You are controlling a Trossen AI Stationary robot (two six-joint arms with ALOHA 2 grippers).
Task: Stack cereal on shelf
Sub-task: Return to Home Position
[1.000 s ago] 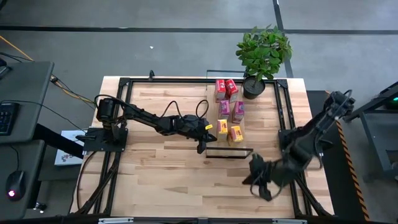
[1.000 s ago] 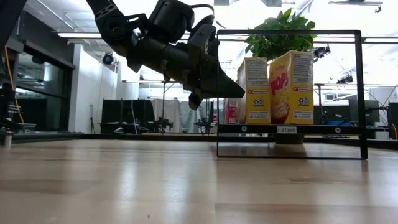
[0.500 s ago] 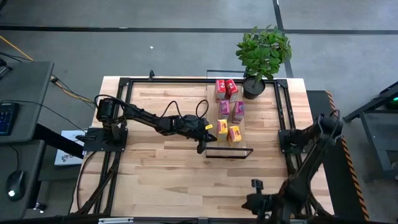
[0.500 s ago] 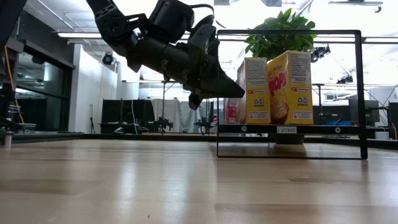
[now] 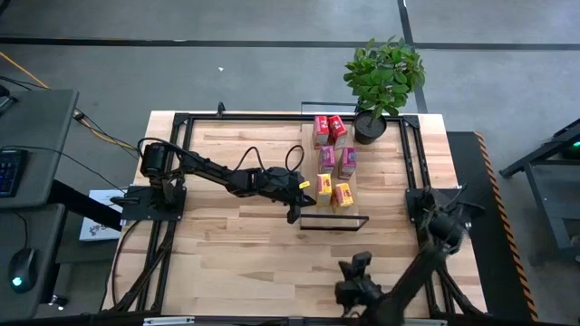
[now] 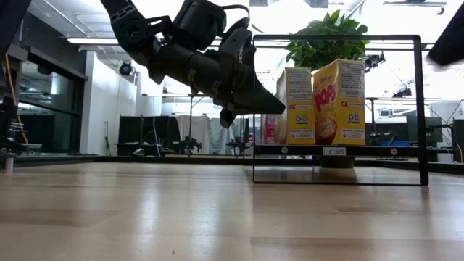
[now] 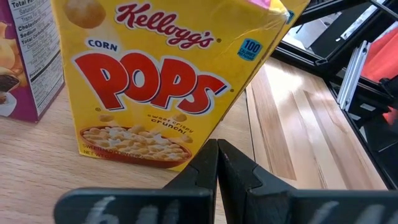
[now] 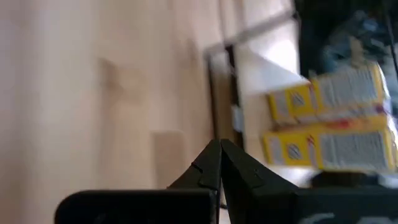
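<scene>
Several small cereal boxes stand upright on the shelf [image 6: 391, 151], a raised plank in a thin black frame [image 5: 333, 223]: two red [image 5: 327, 129], two pink-purple [image 5: 336, 160] and two yellow [image 5: 333, 189]. My left gripper [image 5: 311, 196] is shut and slants slightly down, its tips right at the nearer-left yellow box [image 7: 149, 81]. In the low view its tip [image 6: 281, 109] overlaps that box's left edge. My right gripper [image 5: 347, 292] is shut and hangs over the table's near edge, holding nothing. My left gripper [image 7: 217, 144] comes at the yellow box's printed front face [image 7: 186, 155] from the table's left, fingers shut. Whether the tips touch the box I cannot tell.
A potted plant [image 5: 383, 77] stands at the far right corner behind the red boxes. A black rail frame [image 5: 272, 118] runs around the tabletop. Bare wood lies left of and in front of the shelf.
My right gripper has swung toward the table's near edge and leftward, dropping lower and rolling about its own axis, with its fingers still shut. The boxes stand where they were.
</scene>
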